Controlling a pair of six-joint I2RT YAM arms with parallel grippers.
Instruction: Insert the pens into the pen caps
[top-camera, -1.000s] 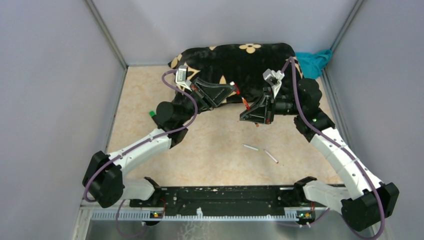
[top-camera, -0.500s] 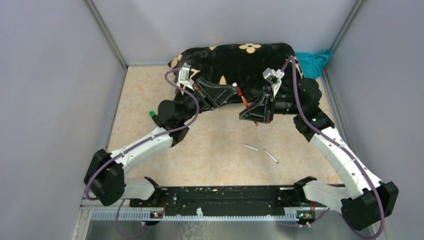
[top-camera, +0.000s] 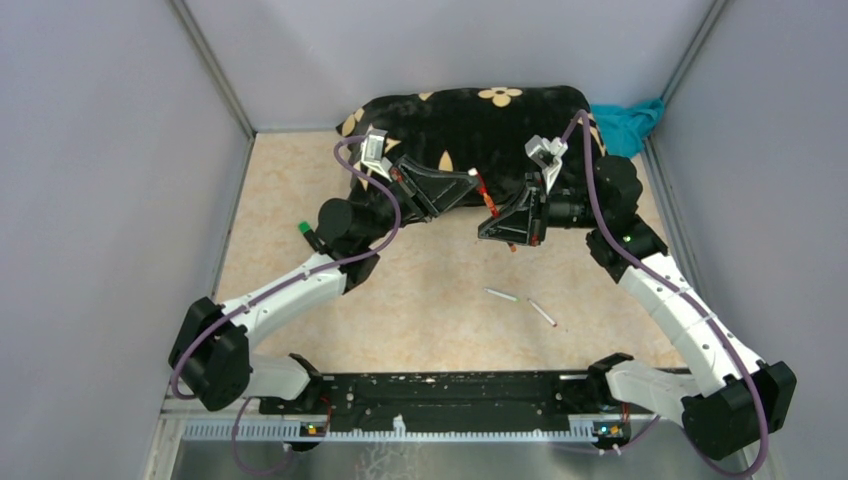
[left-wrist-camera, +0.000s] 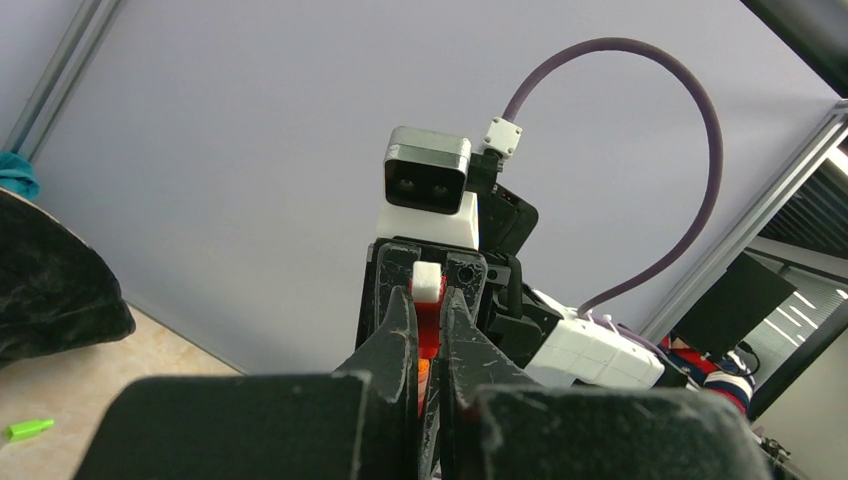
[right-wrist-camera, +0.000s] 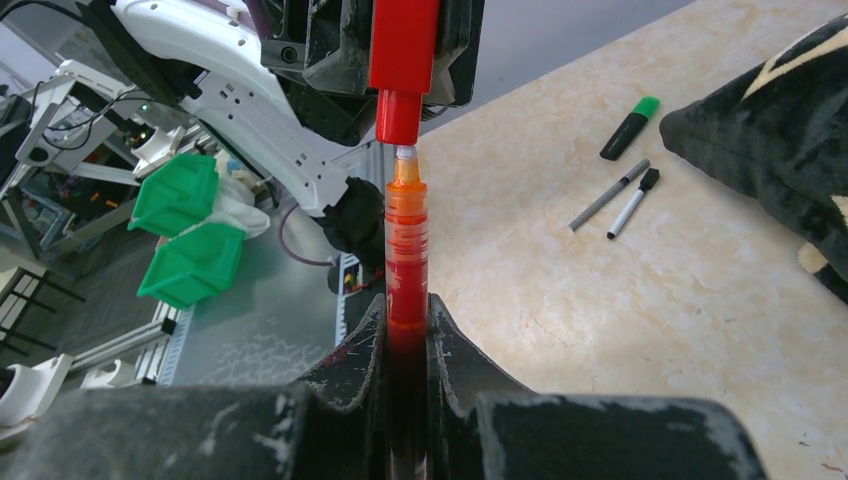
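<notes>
The left end effector (left-wrist-camera: 428, 312) is clenched on a short red plastic cap (right-wrist-camera: 404, 55); the right end effector (right-wrist-camera: 405, 312) grasps a translucent orange-red pen (right-wrist-camera: 406, 245), nib at the cap's mouth

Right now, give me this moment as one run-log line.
left gripper: shut on cap | right gripper: shut on pen | pen tip at cap mouth, not seated

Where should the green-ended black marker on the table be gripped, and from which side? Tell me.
Probably best: grip the marker mid-barrel, from straight above, jaws across its length. It lies flat on the table with both long sides free, and the nearest slim pen lies apart from it.
</notes>
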